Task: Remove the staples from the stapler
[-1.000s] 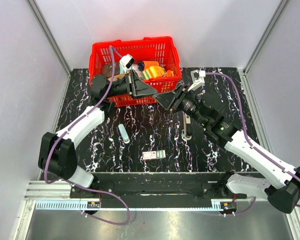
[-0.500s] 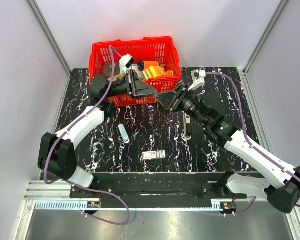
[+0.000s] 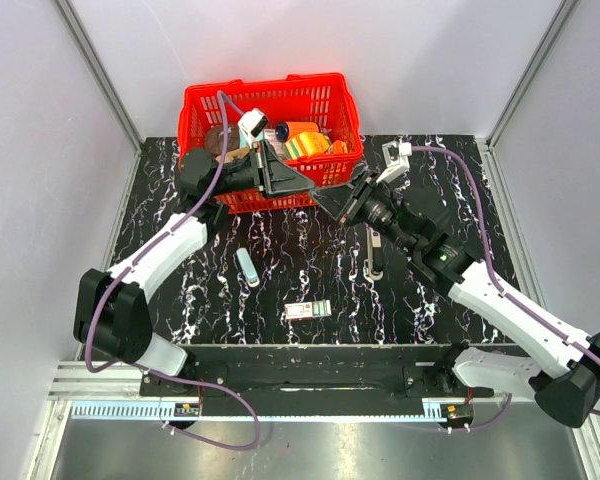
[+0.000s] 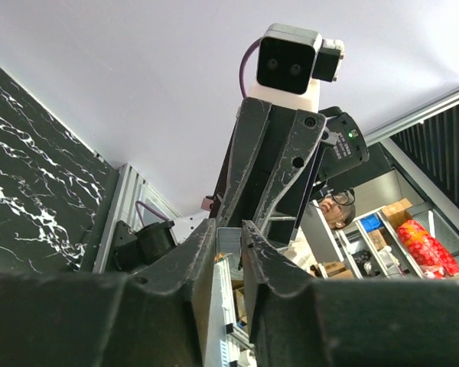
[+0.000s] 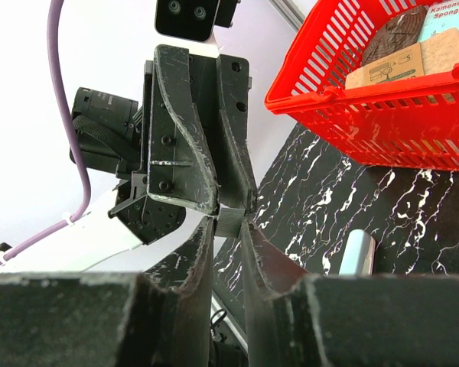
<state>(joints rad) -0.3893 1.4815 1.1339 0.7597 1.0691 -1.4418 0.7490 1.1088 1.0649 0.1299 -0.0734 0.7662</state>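
The black and silver stapler (image 3: 374, 262) lies on the marbled table, partly under my right arm. Above the table, in front of the basket, my two grippers meet tip to tip. The left gripper (image 3: 313, 189) is shut on a small grey strip of staples (image 5: 229, 220), seen in its own view as a pale sliver (image 4: 228, 238) between the fingers. The right gripper (image 5: 228, 231) faces it, and its two fingertips press on the strip's free end. From the left wrist view the right gripper (image 4: 271, 168) rises straight ahead.
A red basket (image 3: 195, 100) full of packages stands at the back of the table, just behind the grippers. A small white-silver oblong object (image 3: 247, 267) lies left of the stapler. A small red-white-green box (image 3: 308, 310) lies near the front edge.
The right gripper's jaws have narrowed onto the strip of staples held by the left gripper. Both arms have stayed almost in place.
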